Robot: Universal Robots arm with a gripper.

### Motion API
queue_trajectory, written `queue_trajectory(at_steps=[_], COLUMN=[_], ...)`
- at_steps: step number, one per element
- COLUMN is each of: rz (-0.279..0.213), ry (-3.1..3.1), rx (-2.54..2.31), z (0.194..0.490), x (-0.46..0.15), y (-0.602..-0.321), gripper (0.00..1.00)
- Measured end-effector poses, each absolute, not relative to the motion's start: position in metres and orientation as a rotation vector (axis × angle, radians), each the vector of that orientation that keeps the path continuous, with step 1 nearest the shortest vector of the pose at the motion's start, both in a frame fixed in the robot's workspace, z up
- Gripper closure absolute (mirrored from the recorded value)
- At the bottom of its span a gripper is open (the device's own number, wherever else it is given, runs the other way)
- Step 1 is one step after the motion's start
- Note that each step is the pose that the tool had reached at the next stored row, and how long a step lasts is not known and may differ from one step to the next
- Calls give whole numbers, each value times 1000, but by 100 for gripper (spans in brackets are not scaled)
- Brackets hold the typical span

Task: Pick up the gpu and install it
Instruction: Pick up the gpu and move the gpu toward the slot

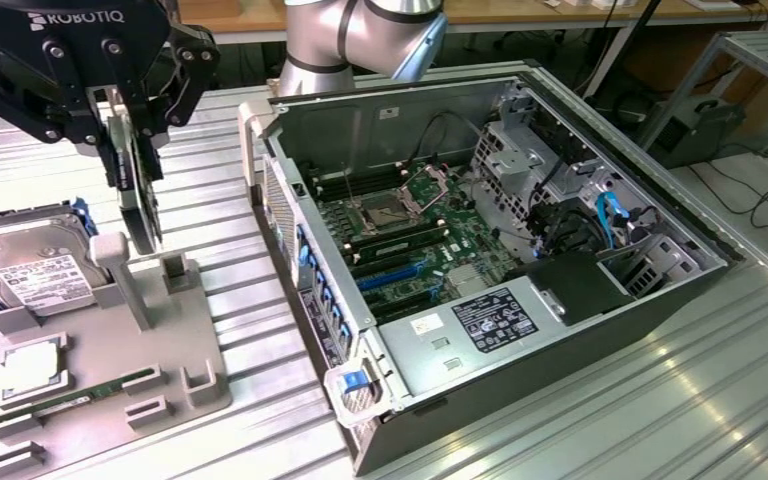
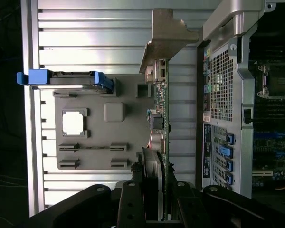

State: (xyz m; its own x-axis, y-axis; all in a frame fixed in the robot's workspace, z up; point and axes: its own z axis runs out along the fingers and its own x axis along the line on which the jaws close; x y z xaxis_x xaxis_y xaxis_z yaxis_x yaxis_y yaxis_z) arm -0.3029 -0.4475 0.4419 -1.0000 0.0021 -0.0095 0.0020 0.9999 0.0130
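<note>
Saw ribbed metal table (image 1: 704, 400) under everything. Found open computer case (image 1: 398, 110) lying on its side at the exterior view's right, board, cables and drive cage exposed. Noted grey holder tray (image 1: 157, 340) just beside the case, at the exterior view's left. Found black hand (image 1: 131, 110) over the tray, clenched on the graphics card (image 1: 137, 195), one finger on each face. Saw card hanging upright, edge down, lower end near a grey post of the tray, apart from the case. Couldn't tell whether clear of the tray. In wrist view, caught card edge-on, silver bracket (image 2: 168, 35) at the end away from the hand, alongside the case's vented back panel. Spotted hard drive (image 1: 31, 270), white label, blue rails, propped tilted at one end of the tray. Noted square processor chip (image 1: 31, 370) and green memory stick (image 1: 91, 388) seated in tray pockets.
</note>
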Motion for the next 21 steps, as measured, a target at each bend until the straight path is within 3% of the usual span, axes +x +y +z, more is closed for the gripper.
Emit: queue_trajectory(at_steps=[21], rz=[20], ry=[3132], rx=[3], z=[442], x=[-288], y=[-448], gripper=[73])
